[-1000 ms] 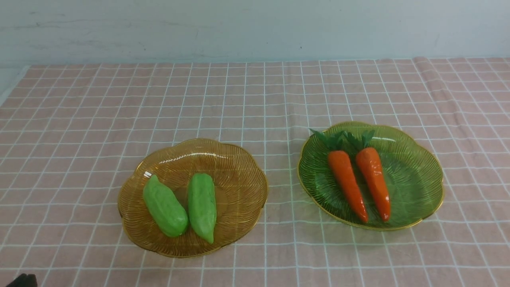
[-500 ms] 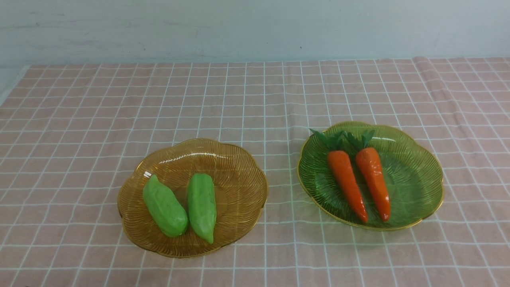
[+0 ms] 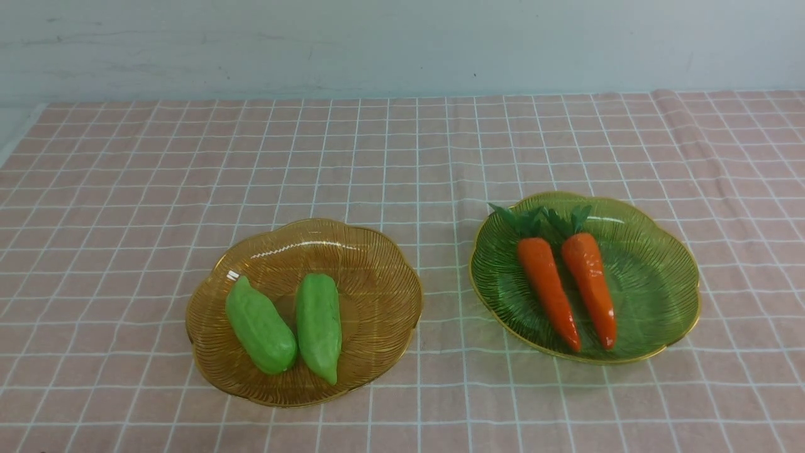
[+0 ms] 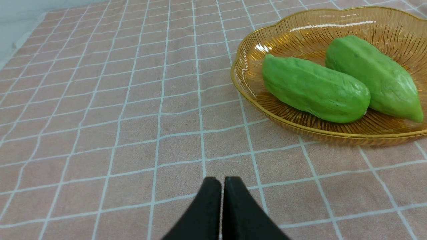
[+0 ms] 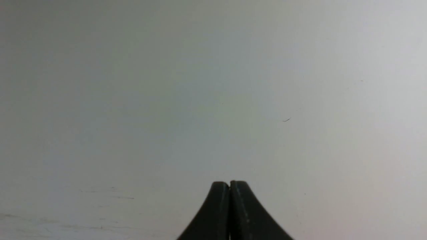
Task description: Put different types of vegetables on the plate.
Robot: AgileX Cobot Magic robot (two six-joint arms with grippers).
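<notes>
Two light-green bumpy gourds [image 3: 260,327] [image 3: 319,325] lie side by side in an amber glass plate [image 3: 377,277]. Two orange carrots [image 3: 547,289] [image 3: 589,283] with dark green tops lie in a green glass plate [image 3: 654,277] to the right. Neither arm shows in the front view. In the left wrist view my left gripper [image 4: 222,181] is shut and empty, low over the cloth, short of the amber plate [image 4: 247,63] and its gourds [image 4: 313,90] [image 4: 373,73]. My right gripper [image 5: 229,185] is shut and empty, facing a plain grey-white wall.
A pink cloth with a white grid [image 3: 402,157] covers the table up to the pale wall behind. The cloth's left edge [image 3: 19,141] shows at the far left, and a fold runs along the back right [image 3: 679,119].
A dark tip of the left arm at the bottom-left corner of the front view has withdrawn out of sight. Plates and vegetables have not moved.
</notes>
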